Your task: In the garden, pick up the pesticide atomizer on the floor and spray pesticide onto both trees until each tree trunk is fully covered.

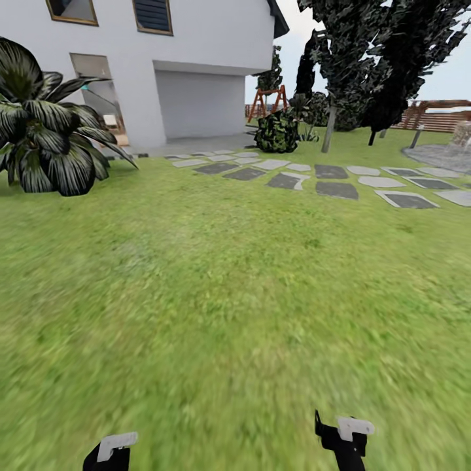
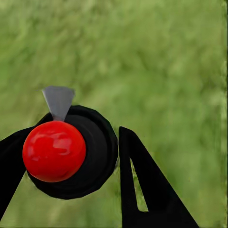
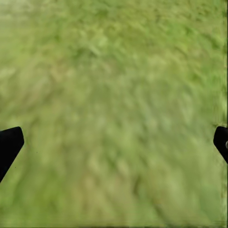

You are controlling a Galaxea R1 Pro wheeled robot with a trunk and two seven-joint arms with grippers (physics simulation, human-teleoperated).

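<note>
The left gripper point(image 2: 78, 156) is clenched around the pesticide atomizer point(image 2: 71, 152) — a black round-bodied sprayer with a glossy red ball top and a small grey nozzle, seen low and left of centre in the left wrist view, above blurred grass. The right gripper point(image 3: 114, 142) is released, its two black fingertips wide apart at the side edges of the right wrist view with nothing between them.

The chief risk, as I judge it, is the hold: the atomizer's body is round and smooth and sits between two narrow fingers, so a jolt while driving could twist it or let it slip. A turned nozzle would also send spray off the mark.

In the head view both arms show at the bottom edge, and the two tall trees with dark jagged foliage point(image 1: 386, 59) stand at the upper right, their trunks point(image 1: 329, 129) well apart from the robot. The green grass lawn point(image 1: 216, 294) lies open across the middle. The grey stepping stones point(image 1: 337, 189) cross the upper middle — uneven going, perhaps. The broad striped-leaf bush point(image 1: 49, 131) at upper left and the white house point(image 1: 196, 65) behind it bound that side.
</note>
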